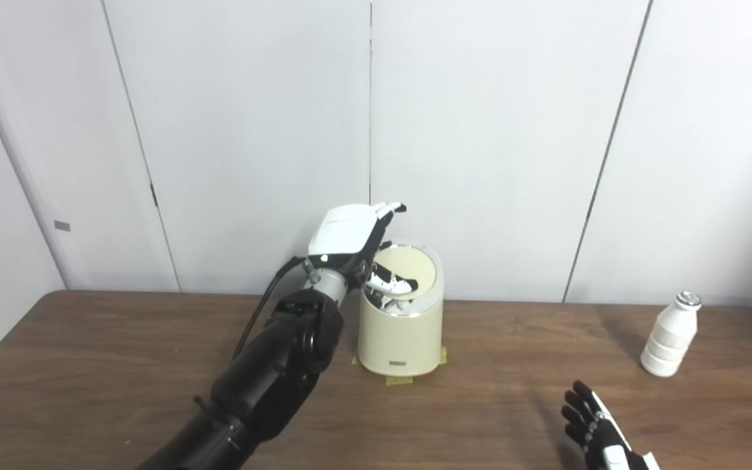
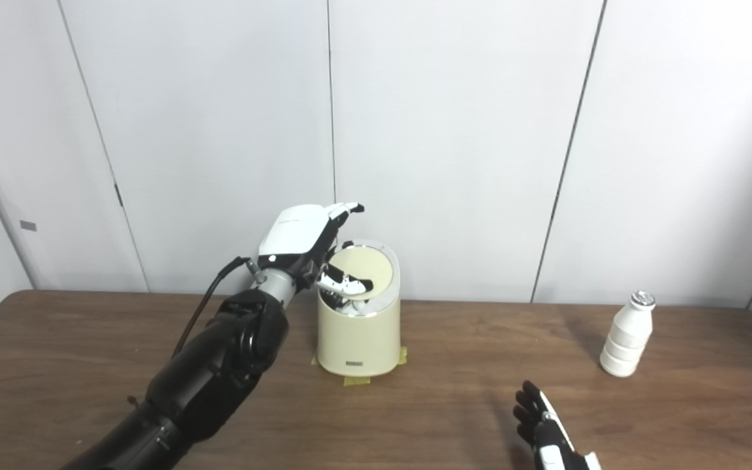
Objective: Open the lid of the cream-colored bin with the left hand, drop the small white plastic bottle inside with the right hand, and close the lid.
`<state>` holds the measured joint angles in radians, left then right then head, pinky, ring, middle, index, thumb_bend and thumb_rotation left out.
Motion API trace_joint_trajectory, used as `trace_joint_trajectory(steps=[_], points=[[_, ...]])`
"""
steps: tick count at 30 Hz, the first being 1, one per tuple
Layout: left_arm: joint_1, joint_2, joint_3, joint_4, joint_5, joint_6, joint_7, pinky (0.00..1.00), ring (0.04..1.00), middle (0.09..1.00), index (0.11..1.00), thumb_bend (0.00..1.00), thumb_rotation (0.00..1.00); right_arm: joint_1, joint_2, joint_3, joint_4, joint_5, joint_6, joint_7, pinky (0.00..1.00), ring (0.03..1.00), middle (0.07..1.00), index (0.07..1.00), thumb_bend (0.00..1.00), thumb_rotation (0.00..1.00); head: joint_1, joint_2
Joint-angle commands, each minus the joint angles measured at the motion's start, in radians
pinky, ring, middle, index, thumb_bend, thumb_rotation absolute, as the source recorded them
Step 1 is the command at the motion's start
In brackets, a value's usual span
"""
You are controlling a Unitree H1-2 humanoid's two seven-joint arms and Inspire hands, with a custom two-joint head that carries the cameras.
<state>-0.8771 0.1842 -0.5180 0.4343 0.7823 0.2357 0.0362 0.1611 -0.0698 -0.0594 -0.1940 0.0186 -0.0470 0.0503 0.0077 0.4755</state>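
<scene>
Bin [image 1: 401, 339] on tabletop [image 1: 121, 365] sitting with lid [image 1: 408, 271] still shut, left robot hand's thumb over its front edge; bottle [image 1: 670, 336] standing apart, right robot hand [image 1: 595, 427] hovering spread.

Cream bin [image 1: 401, 333], white bottle [image 1: 670, 336], dark wood-grain table [image 1: 89, 365], black-and-white left hand [image 1: 353, 241].

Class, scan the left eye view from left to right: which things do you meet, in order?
Left hand → cream bin → right hand → white bottle.
</scene>
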Motion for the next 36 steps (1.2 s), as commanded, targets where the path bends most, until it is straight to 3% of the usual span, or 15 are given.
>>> trace_joint_trajectory(steps=[1,16,22,27,30,36], points=[[-0.033,0.007,-0.014,-0.006,0.040,0.004,-0.024,0.76,0.865,0.908,0.911,0.95,0.00,0.143,0.024,0.021,0.006,0.005,-0.015,0.002,0.92,0.924,0.937,0.933,0.55,1.00,0.002,0.001],[-0.029,0.006,0.010,-0.007,0.035,0.021,-0.065,0.70,0.800,0.886,0.905,0.97,0.00,0.147,0.022,0.015,0.002,0.026,-0.010,0.008,0.94,0.932,0.940,0.941,0.57,1.00,0.004,0.013],[-0.018,-0.028,0.122,-0.070,-0.076,0.071,-0.103,0.69,0.822,0.900,0.898,0.93,0.00,0.146,0.020,0.016,0.006,0.018,-0.011,0.006,0.92,0.925,0.933,0.938,0.56,1.00,0.007,0.010],[-0.007,-0.063,0.217,-0.143,-0.146,0.144,-0.114,0.64,0.771,0.823,0.864,0.85,0.14,0.144,0.020,0.013,0.010,0.032,-0.013,0.010,0.93,0.927,0.936,0.936,0.57,1.00,0.007,0.012],[-0.002,-0.068,0.252,-0.181,-0.175,0.158,-0.114,0.65,0.770,0.833,0.854,0.76,0.21,0.142,0.017,0.014,0.014,0.031,-0.014,0.012,0.93,0.924,0.934,0.938,0.56,1.00,0.009,0.012],[-0.003,-0.070,0.291,-0.247,-0.207,0.195,-0.119,0.58,0.722,0.797,0.836,0.71,0.26,0.140,0.015,0.012,0.017,0.034,-0.011,0.015,0.94,0.930,0.938,0.940,0.55,1.00,0.012,0.014]])
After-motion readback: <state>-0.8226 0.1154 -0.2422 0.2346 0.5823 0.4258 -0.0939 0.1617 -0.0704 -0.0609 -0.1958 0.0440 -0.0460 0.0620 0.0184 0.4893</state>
